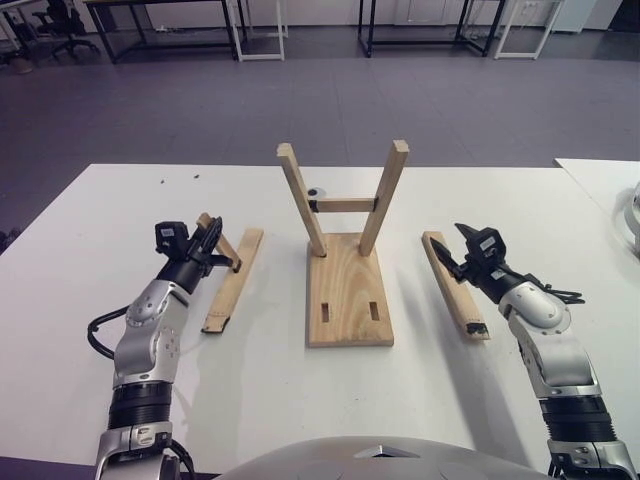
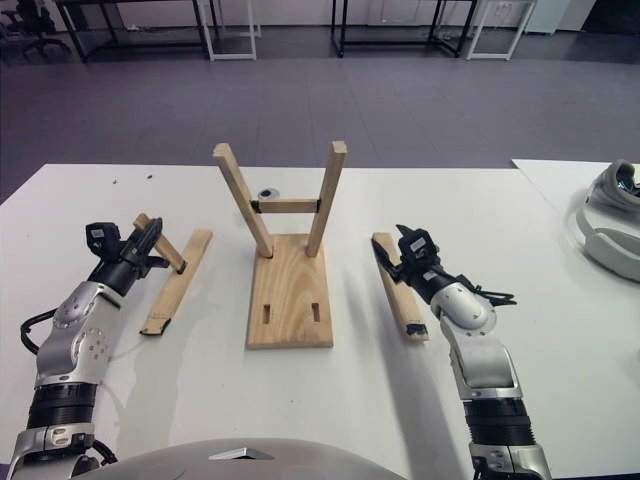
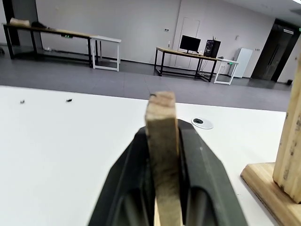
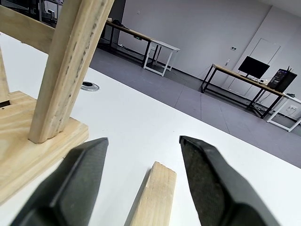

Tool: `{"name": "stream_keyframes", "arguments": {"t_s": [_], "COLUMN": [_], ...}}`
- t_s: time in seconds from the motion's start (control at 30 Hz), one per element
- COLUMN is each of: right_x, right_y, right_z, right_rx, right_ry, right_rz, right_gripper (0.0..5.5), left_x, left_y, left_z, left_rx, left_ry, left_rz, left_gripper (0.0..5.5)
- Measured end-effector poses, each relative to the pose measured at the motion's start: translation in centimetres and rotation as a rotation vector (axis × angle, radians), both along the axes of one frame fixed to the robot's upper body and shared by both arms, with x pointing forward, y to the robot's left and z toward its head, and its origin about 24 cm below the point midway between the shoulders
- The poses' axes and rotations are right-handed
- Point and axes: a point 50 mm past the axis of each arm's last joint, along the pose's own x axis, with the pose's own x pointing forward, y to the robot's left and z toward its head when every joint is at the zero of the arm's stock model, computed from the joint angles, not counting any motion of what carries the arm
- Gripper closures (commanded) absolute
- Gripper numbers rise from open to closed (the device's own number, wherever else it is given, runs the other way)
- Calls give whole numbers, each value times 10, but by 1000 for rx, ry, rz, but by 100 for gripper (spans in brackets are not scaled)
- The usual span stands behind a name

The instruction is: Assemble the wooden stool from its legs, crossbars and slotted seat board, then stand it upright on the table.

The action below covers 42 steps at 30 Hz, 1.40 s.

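White table (image 1: 90,230) is occupied centrally by the seat board (image 1: 347,300), laid flat with two legs (image 1: 300,200) and a crossbar (image 1: 345,205) fitted. Left gripper (image 1: 211,245) jaws are clamped on a short bar (image 3: 162,141). Right gripper (image 4: 143,143) jaws are held open above a loose leg (image 1: 456,287).

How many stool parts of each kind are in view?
Seat board: 1
Legs: 4, two standing in the board, two lying loose
Crossbars: 2, one between the standing legs, one held in the left end effector
Total: 7
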Motion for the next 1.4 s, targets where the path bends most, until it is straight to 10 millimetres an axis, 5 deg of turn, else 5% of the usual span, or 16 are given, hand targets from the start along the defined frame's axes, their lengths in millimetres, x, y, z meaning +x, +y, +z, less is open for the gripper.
{"name": "stream_keyframes", "arguments": {"t_s": [0.47,0.53,0.6,0.77,1.03,1.17,1.4], "right_x": [0,2,4,7,7,7,7], "right_y": [-1,1,2,4,6,9,9], "right_z": [0,2,4,7,5,3,3], "right_rx": [-26,-41,-49,-50,-61,-72,-79], "right_ry": [-2,-11,-20,-33,-33,-30,-31], "right_rz": [-2,5,12,21,25,34,34], "right_gripper": [268,268,268,268,268,268,268], "left_x": [-3,-11,-31,-34,-56,-60,-60], "left_y": [-1,-4,-2,17,3,1,2], "left_z": [-13,-14,-44,-29,-17,-25,-27], "left_rx": [105,114,111,345,280,347,384], "left_ry": [-51,-37,173,306,457,510,515], "left_rz": [22,-13,-41,-81,-79,-40,-25], "left_gripper": [510,461,428,328,170,170,283]}}
